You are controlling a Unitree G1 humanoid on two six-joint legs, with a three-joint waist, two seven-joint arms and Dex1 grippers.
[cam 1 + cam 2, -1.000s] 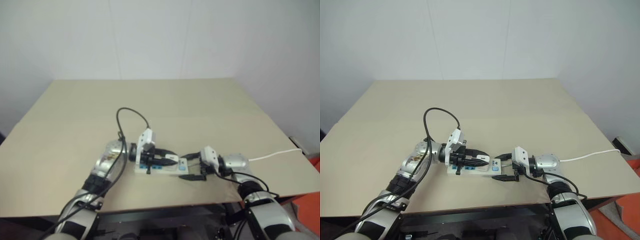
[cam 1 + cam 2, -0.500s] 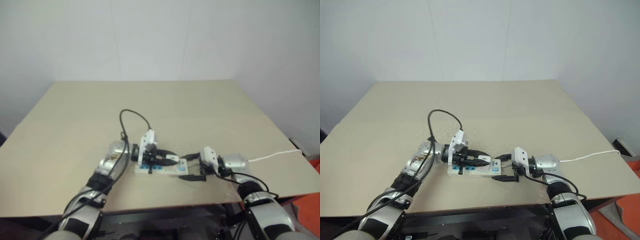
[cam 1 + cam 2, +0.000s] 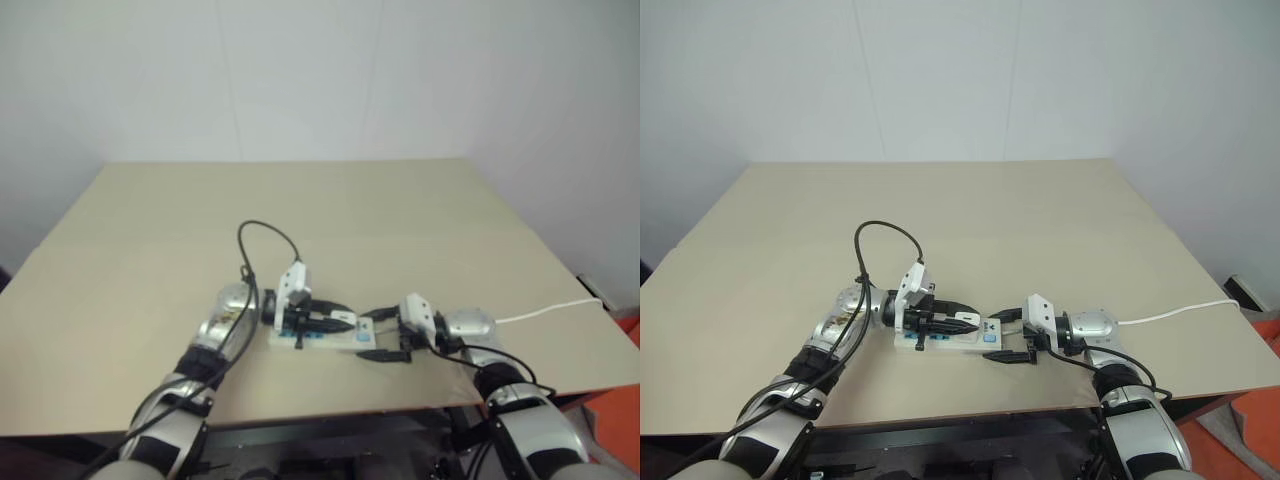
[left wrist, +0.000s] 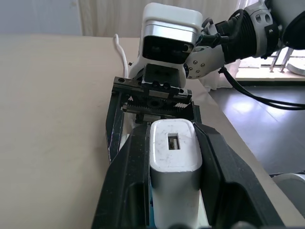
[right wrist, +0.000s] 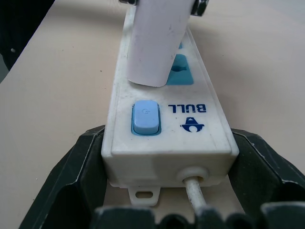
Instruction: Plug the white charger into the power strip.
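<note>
From the head, the bench is a wide tan top in front of a white wall. Near its front edge lies the power strip, a long white bar with blue parts on top. The left hand reaches in from the left, over the strip. The right hand reaches in from the right, at the strip's right end. One black finger lies on the far side of that end and one on the near side. A thin white cord runs off over the bench's right edge. A black cable loops up from the left arm.

From the left wrist, the two black fingers of the left hand are pressed tight on the white charger, one on each side. The charger has a small slot on its face. Just past it is the right hand, facing this way.

From the right wrist, the end of the power strip sits between the right hand's wide-apart fingers, with little or no gap on each side. I cannot tell if they squeeze it. The strip has a blue switch and blue letters. Its cord comes out of this end. The charger stands over a blue socket next to the switch, tilted a little. I cannot tell if it is pushed in.
</note>
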